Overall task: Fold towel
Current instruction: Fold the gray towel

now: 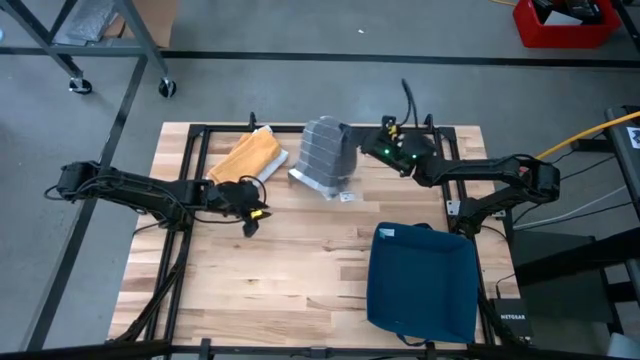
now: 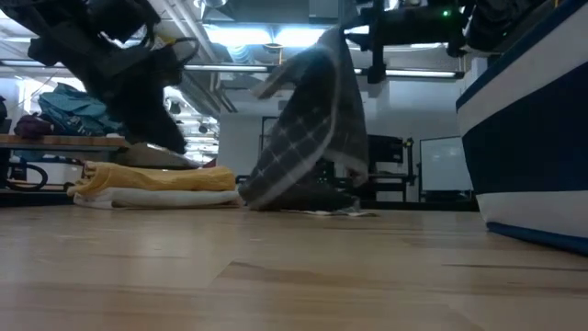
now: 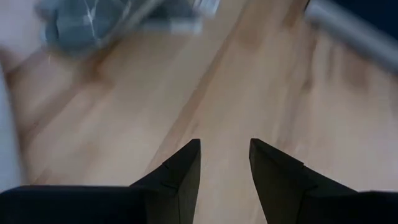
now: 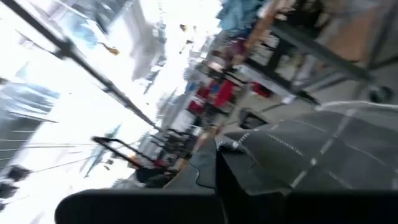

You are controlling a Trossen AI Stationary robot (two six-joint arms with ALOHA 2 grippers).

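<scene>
- Wooden table (image 1: 280,280) is filling the high view: the grey towel (image 1: 328,155) is hanging bunched near the far edge, one part lifted by the right gripper (image 1: 372,140), its tail trailing on the boards. No fold is showing yet, so I judge nearly all the work is left.
- Left gripper (image 1: 248,208) is moving beside a yellow cloth (image 1: 250,155); a blue bin (image 1: 422,280) is sitting on the near right, well apart from the towel.
- Low view: the towel (image 2: 308,129) is draping down from above, its bottom resting just beside the yellow cloth (image 2: 156,182), which may be crowding the spreading room.
- Left wrist view: fingers (image 3: 180,174) are standing apart over bare wood, holding nothing.
- Right wrist view: fingers are pinching together on the towel (image 4: 311,155).
</scene>
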